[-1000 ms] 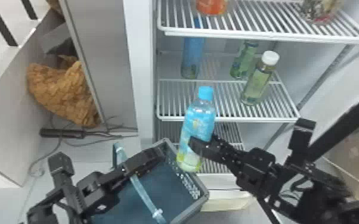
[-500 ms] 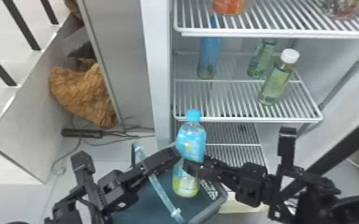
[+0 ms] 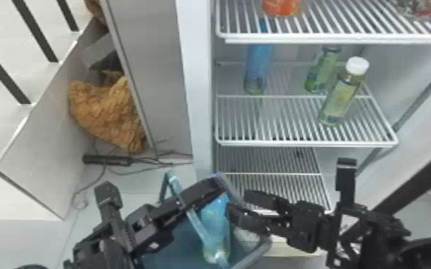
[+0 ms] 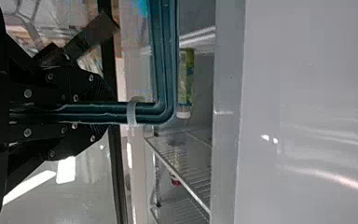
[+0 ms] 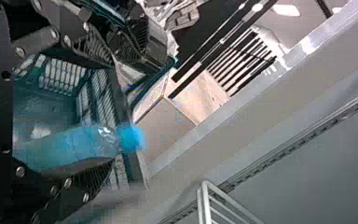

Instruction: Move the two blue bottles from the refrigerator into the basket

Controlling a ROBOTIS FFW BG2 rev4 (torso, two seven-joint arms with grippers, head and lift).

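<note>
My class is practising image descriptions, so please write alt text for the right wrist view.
A blue-capped bottle between the open jaws of the right gripper, with the slotted basket behind it. A white wire shelf shows nearby.

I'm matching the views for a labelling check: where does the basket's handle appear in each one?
Head view: the handle slants in front of the basket, low and near the centre.
Left wrist view: the handle runs out from the left gripper, then bends sharply.
Right wrist view: the handle lies beyond the blue-capped bottle.
Shared landmark: white wire shelving.
</note>
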